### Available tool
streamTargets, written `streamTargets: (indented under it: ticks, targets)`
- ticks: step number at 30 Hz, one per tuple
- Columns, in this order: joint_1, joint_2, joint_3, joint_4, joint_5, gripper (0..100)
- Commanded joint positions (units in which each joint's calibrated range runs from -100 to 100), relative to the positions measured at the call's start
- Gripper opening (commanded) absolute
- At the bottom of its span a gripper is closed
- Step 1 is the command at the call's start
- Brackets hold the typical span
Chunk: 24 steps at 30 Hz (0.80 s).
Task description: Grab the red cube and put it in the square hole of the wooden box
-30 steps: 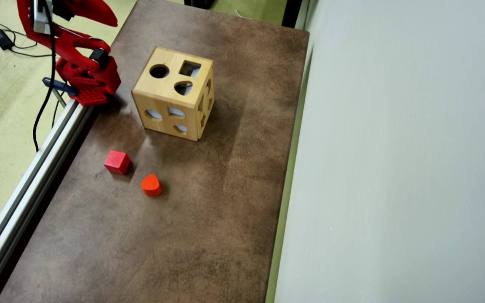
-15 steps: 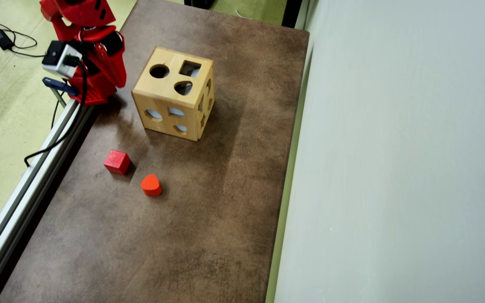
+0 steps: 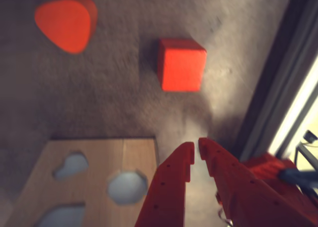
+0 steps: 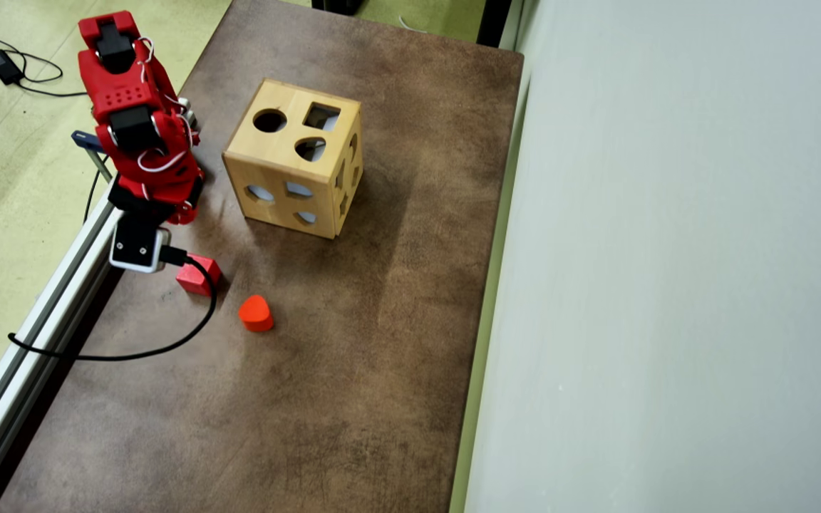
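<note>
In the overhead view the arm's camera (image 4: 137, 246) and cable cover part of the cube (image 4: 199, 278), and the gripper is hidden beneath the arm. Only the wrist view, blurred, shows the gripper (image 3: 196, 150): jaws nearly closed, empty, short of the cube (image 3: 181, 64), which lies on the mat (image 4: 353, 342) near the heart block (image 4: 256, 313). The square hole (image 4: 321, 116) tops the box (image 4: 289, 167). Half a second ago the arm stood farther back, the cube uncovered.
</note>
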Motion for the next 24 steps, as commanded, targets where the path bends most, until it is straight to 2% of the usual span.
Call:
streamTargets:
  ticks: [1, 6, 9, 14, 24]
  targets:
    - [1.3, 2.4, -1.7, -5.8, 0.3, 3]
    - [1.4, 9.8, 2.6, -7.2, 0.4, 3]
    - [1.4, 11.4, 5.8, -11.2, 2.3, 3]
    - [1.5, 8.6, 14.2, -16.9, 4.5, 3]
    - [2.4, -2.0, 24.5, -17.0, 4.6, 3]
